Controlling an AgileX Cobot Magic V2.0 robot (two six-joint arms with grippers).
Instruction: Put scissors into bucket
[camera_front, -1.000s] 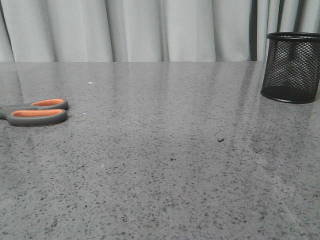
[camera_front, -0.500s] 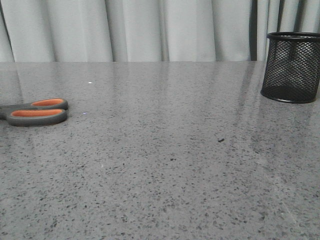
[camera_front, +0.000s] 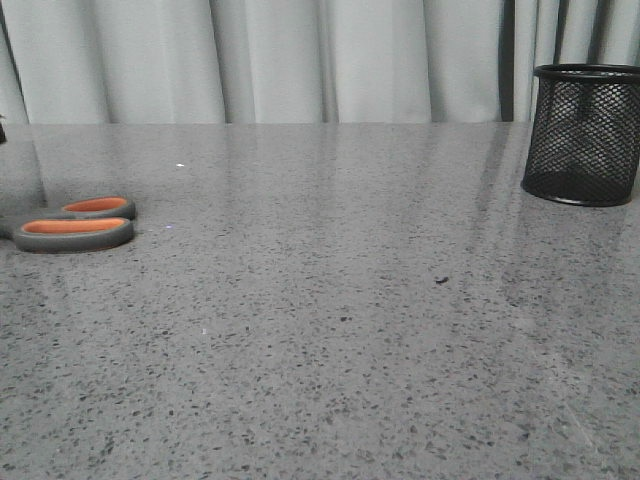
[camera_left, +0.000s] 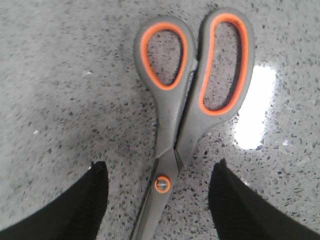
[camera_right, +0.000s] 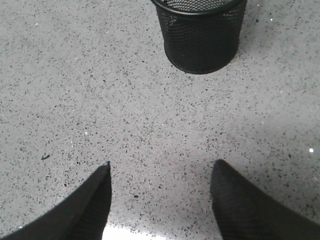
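— Since one second ago, only a tiny dark bit has come in at the left edge of the front view; the grey, orange-lined scissors (camera_front: 70, 226) and black mesh bucket (camera_front: 584, 134) are unmoved, far apart on the speckled grey table (camera_front: 330, 320).

— And up close?

— The left gripper (camera_left: 159, 187) is held part open over the scissors (camera_left: 192, 95), nothing gripped. The right gripper (camera_right: 160, 192) is open and empty near the bucket (camera_right: 200, 35).
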